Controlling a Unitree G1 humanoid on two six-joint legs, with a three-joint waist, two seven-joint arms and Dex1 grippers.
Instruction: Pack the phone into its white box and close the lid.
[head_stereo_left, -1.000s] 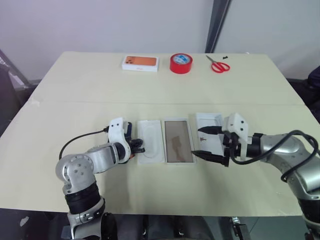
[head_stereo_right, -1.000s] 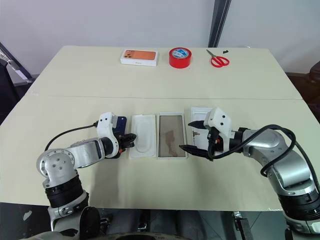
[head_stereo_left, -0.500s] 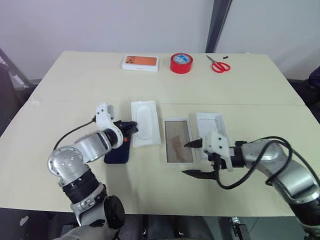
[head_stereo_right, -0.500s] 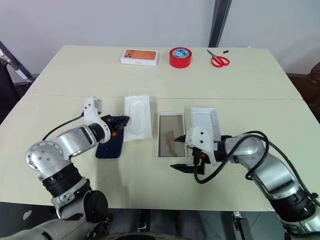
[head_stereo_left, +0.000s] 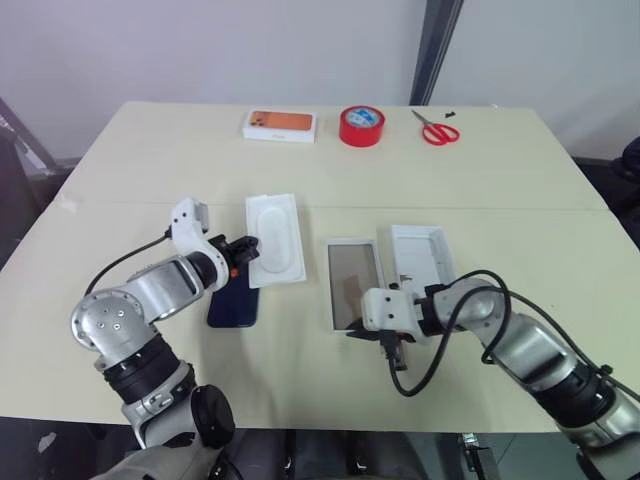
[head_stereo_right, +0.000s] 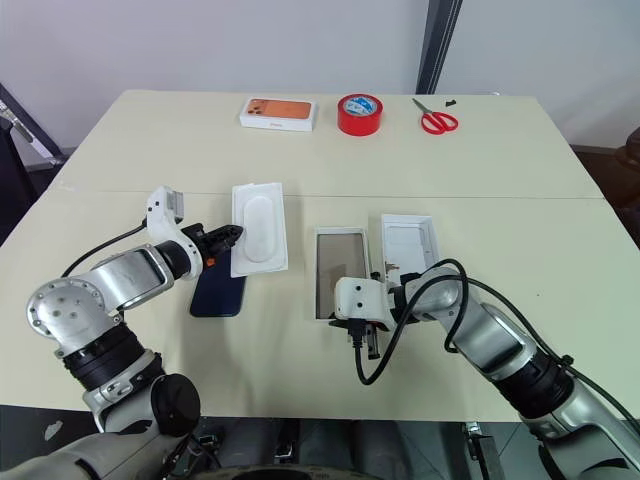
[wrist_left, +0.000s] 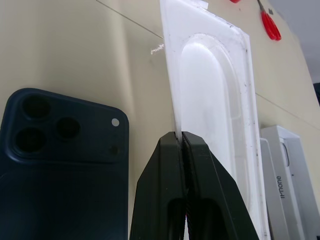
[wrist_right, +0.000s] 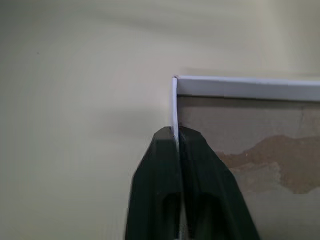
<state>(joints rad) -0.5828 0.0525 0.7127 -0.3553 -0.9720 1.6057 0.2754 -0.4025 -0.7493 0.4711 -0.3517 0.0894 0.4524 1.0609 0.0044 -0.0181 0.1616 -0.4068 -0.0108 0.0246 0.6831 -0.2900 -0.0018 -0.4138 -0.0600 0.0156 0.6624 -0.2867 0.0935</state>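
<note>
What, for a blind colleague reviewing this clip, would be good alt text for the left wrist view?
The left gripper is shut on the edge of a shallow white tray with a rounded recess, over a beige table. Beside it the dark blue phone lies back-up, its camera lenses showing.

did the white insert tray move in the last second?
Yes. The insert tray, pinched by the left gripper, has shifted left and away from the brown-floored box, toward the phone.
</note>
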